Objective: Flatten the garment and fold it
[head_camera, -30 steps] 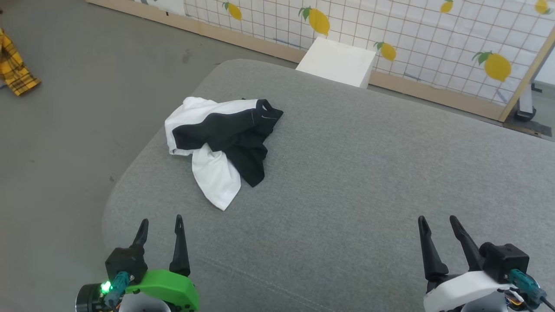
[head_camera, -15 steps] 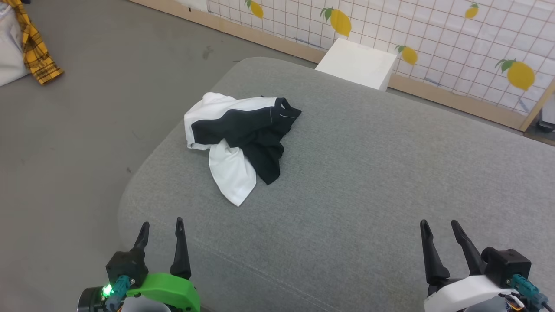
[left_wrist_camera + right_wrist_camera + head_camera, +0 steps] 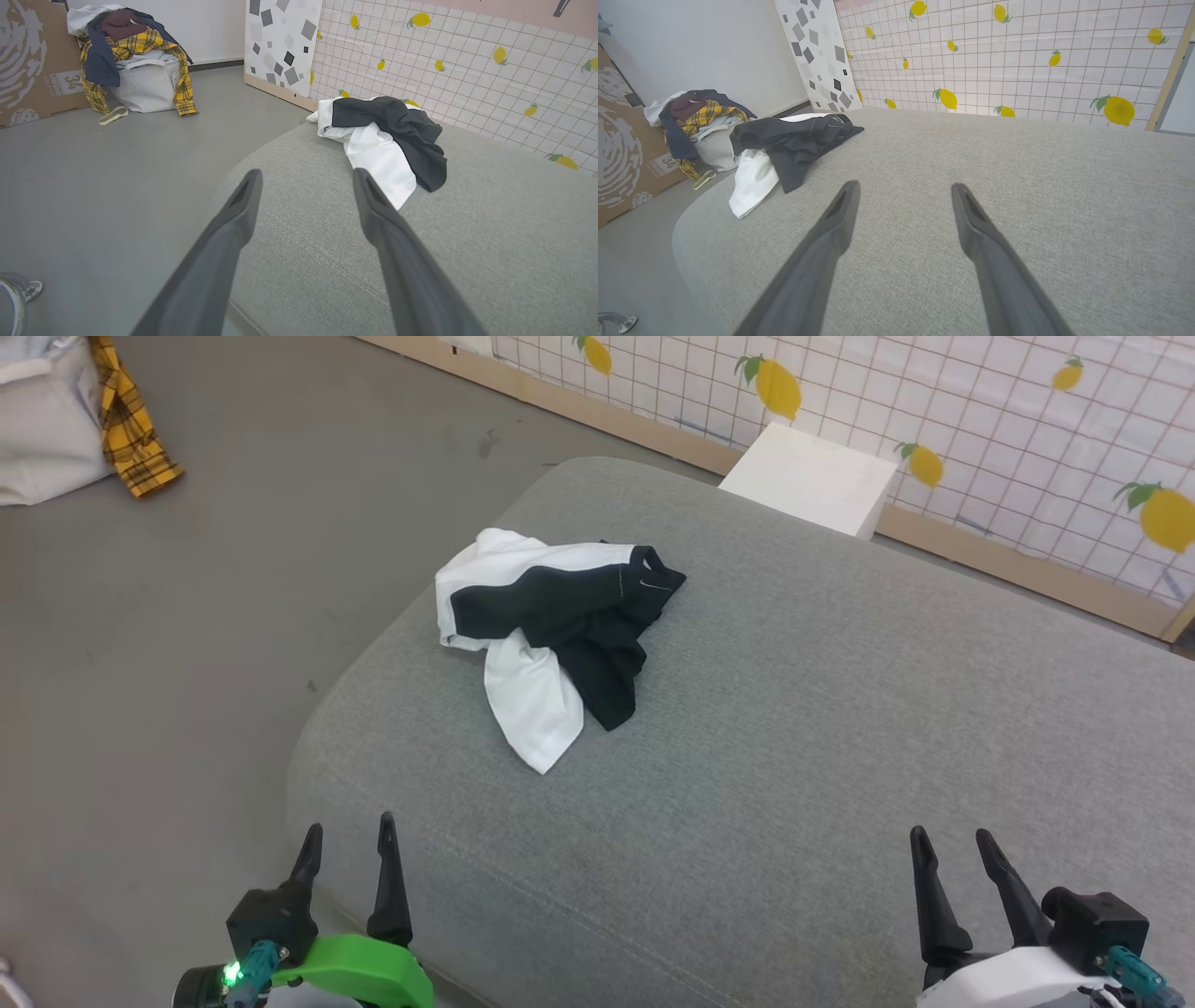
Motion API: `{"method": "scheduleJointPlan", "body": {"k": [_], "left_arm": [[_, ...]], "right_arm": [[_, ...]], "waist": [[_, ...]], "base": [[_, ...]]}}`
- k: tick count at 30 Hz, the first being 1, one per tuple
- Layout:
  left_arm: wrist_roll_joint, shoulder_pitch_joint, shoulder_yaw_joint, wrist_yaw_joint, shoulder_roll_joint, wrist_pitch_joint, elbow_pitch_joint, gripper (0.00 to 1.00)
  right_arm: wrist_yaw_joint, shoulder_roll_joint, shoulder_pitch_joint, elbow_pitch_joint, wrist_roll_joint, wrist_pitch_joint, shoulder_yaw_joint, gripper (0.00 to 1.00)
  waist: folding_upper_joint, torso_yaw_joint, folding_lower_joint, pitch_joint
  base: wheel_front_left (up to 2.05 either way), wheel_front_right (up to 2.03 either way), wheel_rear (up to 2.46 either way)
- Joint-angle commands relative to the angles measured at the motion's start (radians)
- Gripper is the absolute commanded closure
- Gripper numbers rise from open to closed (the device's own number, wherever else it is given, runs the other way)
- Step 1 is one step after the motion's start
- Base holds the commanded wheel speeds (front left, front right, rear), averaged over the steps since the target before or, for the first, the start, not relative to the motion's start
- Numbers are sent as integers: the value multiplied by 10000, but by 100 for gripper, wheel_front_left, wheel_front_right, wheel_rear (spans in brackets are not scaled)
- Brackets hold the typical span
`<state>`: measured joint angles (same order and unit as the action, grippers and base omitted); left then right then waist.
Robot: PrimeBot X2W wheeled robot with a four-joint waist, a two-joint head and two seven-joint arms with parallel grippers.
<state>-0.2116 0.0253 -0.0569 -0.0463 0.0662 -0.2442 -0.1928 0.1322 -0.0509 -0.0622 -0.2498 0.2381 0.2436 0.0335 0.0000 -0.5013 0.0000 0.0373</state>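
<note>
The soft black-and-white sports shirt [image 3: 560, 635] lay crumpled near the far-left corner of the rounded grey fabric cushion [image 3: 794, 756], close to its left edge.

The step in hand, as I judged it, was reach & pick. I'd go for two separate outer bits, not the middle of the heap. That meant the white flap pointing toward me w/ the left side and the black tail just beside it w/ the right, then pulling apart to spread. I'd pinch one layer only, low to the cushion (else the bundle would likely lift as a lump).

As for looks, a black band ran across the top w/ a small white logo at its right end. White showed at the left end & in the near flap, w/ black folds bunched btwn. I couldn't tell sleeve from hem.

The green-bodied left gripper [image 3: 348, 823] hovered at the cushion's near-left edge, well short of the shirt, dark fingers spread wide & holding nothing. The white-bodied right gripper [image 3: 952, 833] was likewise spread & empty, further off at near right.
</note>
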Motion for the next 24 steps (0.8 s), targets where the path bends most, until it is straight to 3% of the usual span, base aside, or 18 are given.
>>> {"method": "scheduleJointPlan", "body": {"k": [1, 16, 24], "left_arm": [[-56, 166, -28, -54, 76, -118, -82, 0], [74, -1433, -369, 324, 363, -40, -366, 0], [-1022, -4592, 69, 1033, 800, 1831, -1724, 0]], "right_arm": [[-15, 7, -112, -86, 85, 123, 23, 0], [-15, 7, 223, 62, -417, 28, 34, 0], [-15, 7, 783, 828, -1000, -508, 141, 0]], "waist": [[0, -89, 0, -13], [0, 246, 0, -581], [0, 1006, 0, -1759]], "base": [[0, 0, 0], [0, 0, 0], [0, 0, 0]]}}
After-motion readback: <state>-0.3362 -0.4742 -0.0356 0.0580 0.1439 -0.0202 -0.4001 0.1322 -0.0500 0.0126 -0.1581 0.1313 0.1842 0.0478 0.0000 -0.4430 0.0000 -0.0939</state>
